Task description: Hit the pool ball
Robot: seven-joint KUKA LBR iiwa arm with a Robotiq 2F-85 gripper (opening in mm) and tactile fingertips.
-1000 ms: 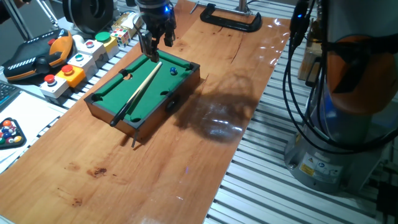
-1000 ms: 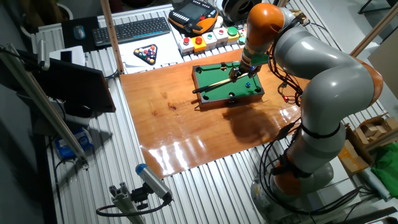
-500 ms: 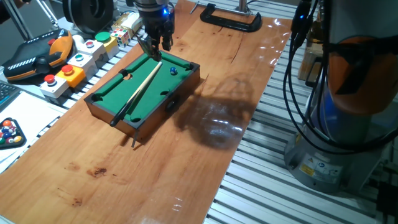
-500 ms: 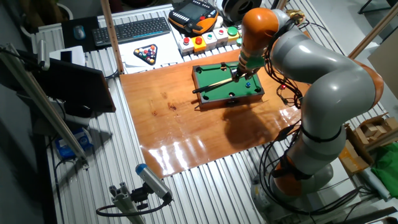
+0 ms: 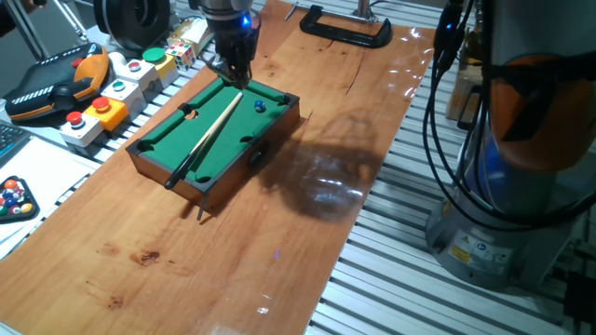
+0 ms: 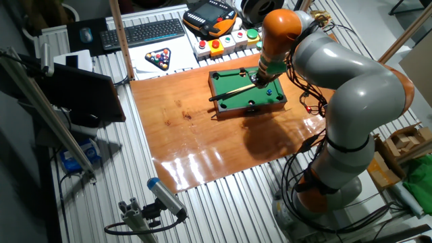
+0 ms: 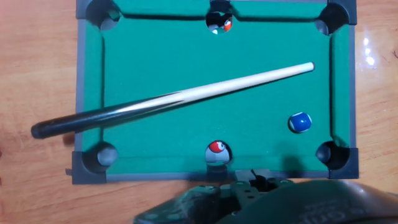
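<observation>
The tiny blue pool ball (image 5: 260, 105) lies on the felt of the miniature pool table (image 5: 149, 160), near its far right corner. It also shows in the other fixed view (image 6: 268, 92) and in the hand view (image 7: 300, 122). A wooden cue (image 5: 205, 137) lies slantwise across the felt, its pale tip (image 7: 308, 66) pointing toward the ball's end. My gripper (image 5: 233, 76) hangs over the table's far end, well above the felt, fingers together and holding nothing. Its dark housing (image 7: 261, 202) fills the bottom of the hand view.
Red-and-white balls sit in both side pockets (image 7: 219, 23) (image 7: 216, 149). A black triangle of coloured balls (image 5: 11, 197) lies at the left. Button boxes (image 5: 112, 93), a teach pendant (image 5: 56, 84) and a black clamp (image 5: 345, 30) stand behind the table. The arm's base (image 5: 521, 186) is at the right.
My gripper's fingers have closed from spread apart to together, and it has shifted slightly over the table's far end. The ball and cue have not moved.
</observation>
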